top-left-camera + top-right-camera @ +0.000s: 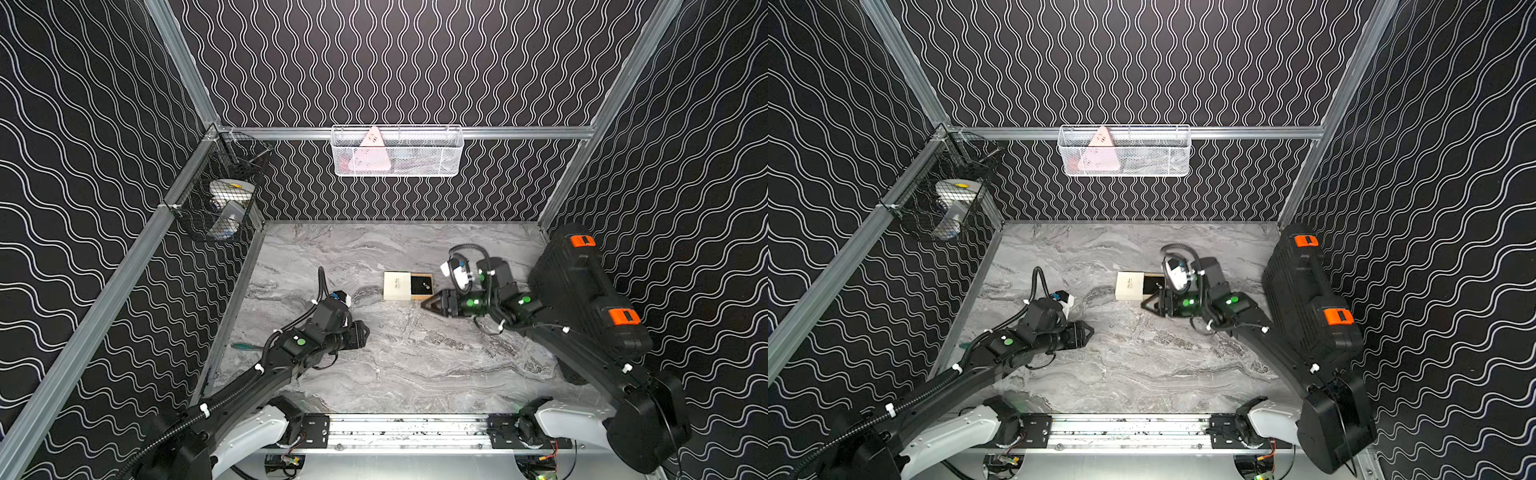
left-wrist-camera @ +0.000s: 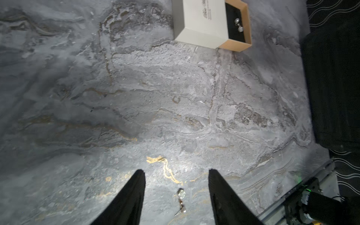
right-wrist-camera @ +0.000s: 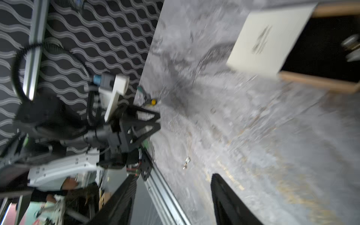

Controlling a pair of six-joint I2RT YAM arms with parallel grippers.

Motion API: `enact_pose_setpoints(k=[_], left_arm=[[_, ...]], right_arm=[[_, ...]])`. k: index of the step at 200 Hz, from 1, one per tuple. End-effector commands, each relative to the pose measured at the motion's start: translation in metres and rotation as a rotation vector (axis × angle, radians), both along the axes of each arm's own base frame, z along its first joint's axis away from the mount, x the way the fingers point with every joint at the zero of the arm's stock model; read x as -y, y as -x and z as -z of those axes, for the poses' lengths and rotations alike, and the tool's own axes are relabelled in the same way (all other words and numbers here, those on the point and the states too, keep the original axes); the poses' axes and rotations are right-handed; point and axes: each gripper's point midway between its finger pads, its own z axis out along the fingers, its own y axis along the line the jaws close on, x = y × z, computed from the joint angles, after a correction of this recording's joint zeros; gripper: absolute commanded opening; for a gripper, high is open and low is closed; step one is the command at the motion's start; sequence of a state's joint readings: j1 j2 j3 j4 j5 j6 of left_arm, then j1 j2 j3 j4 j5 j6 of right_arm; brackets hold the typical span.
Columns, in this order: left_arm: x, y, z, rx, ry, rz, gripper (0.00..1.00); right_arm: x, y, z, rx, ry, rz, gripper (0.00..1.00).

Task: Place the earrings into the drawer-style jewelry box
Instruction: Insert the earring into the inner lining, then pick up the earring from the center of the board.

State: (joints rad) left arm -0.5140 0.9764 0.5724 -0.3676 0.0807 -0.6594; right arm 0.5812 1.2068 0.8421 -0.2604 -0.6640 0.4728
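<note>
**Partly loaded, nothing gripped**

Both top views: small cream-white drawer-style jewelry box (image 1: 397, 285) on the grey marbled tabletop (image 1: 415, 365), drawer out, tiny silvery earrings (image 1: 424, 285) inside.
Left wrist: left gripper (image 2: 176, 172) jaws apart, stray silvery earring (image 2: 181, 194) lying between them.
Right wrist: right gripper (image 3: 173, 177) spread wide, empty.

Blur smears the right wrist view. The dark print on the cream-white square cardboard jewelry box (image 3: 266, 41) is unreadable. Its tan black-lined drawer (image 3: 319, 48) runs off the picture's edge, and the pale silvery earrings (image 3: 350, 41) inside are shapeless blobs. In a top view the right arm's white wrist camera (image 1: 1177, 272) covers that drawer's outer end. A teal-handled tool (image 1: 243, 345) lies mostly behind the black left arm (image 1: 257, 374).
</note>
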Motion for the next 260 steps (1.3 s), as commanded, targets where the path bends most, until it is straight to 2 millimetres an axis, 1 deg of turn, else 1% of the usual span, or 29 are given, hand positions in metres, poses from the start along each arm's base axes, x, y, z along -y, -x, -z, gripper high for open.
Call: enact_pose_setpoints(k=[1,7,10,15,29,40,50,57,79,90,103,118,144,162,175,184,201,260], left_arm=[[-0.017,0.001,0.007,0.000,-0.062,-0.061,0.58],[-0.018,0.002,0.008,0.004,-0.064,-0.060,0.58],[-0.018,0.002,0.007,0.008,-0.063,-0.059,0.58],[-0.019,0.002,0.007,0.013,-0.065,-0.061,0.58],[-0.019,0.001,0.002,0.030,-0.058,-0.057,0.58],[-0.018,0.000,-0.004,0.045,-0.049,-0.052,0.58],[-0.016,0.000,-0.009,0.058,-0.039,-0.042,0.58],[-0.015,-0.001,-0.012,0.065,-0.037,-0.037,0.58],[-0.016,-0.002,-0.016,0.080,-0.048,-0.028,0.59],[-0.016,-0.003,-0.017,0.084,-0.052,-0.024,0.59],[-0.016,-0.004,-0.018,0.088,-0.057,-0.025,0.58],[-0.016,-0.006,-0.020,0.087,-0.056,-0.027,0.58],[-0.012,-0.009,-0.026,0.097,-0.039,-0.026,0.58],[-0.012,-0.011,-0.030,0.105,-0.032,-0.027,0.58],[-0.012,-0.011,-0.032,0.108,-0.030,-0.025,0.58],[-0.012,-0.011,-0.033,0.105,-0.032,-0.026,0.58],[-0.013,-0.010,-0.033,0.104,-0.031,-0.025,0.59],[-0.015,-0.006,-0.027,0.084,-0.030,-0.024,0.60]], right_arm=[[-0.022,0.030,0.013,0.091,-0.008,-0.031,0.62],[-0.029,0.046,0.021,0.124,-0.008,-0.092,0.59],[-0.032,0.052,0.023,0.148,-0.016,-0.117,0.58],[-0.035,0.062,0.032,0.179,-0.003,-0.150,0.56],[-0.043,0.078,0.052,0.277,0.037,-0.213,0.56],[-0.050,0.092,0.066,0.362,0.049,-0.287,0.54],[-0.058,0.102,0.071,0.444,0.044,-0.357,0.54],[-0.063,0.105,0.075,0.496,0.051,-0.385,0.54],[-0.077,0.100,0.094,0.613,0.112,-0.427,0.53],[-0.085,0.099,0.103,0.637,0.140,-0.459,0.53],[-0.094,0.096,0.108,0.680,0.153,-0.493,0.56],[-0.101,0.096,0.116,0.698,0.157,-0.524,0.57],[-0.109,0.093,0.126,0.730,0.154,-0.547,0.56],[-0.113,0.092,0.133,0.734,0.166,-0.564,0.53],[-0.113,0.092,0.137,0.742,0.177,-0.575,0.48],[-0.113,0.090,0.141,0.750,0.190,-0.576,0.42],[-0.114,0.092,0.148,0.749,0.206,-0.602,0.36],[-0.114,0.094,0.166,0.754,0.245,-0.626,0.35]])
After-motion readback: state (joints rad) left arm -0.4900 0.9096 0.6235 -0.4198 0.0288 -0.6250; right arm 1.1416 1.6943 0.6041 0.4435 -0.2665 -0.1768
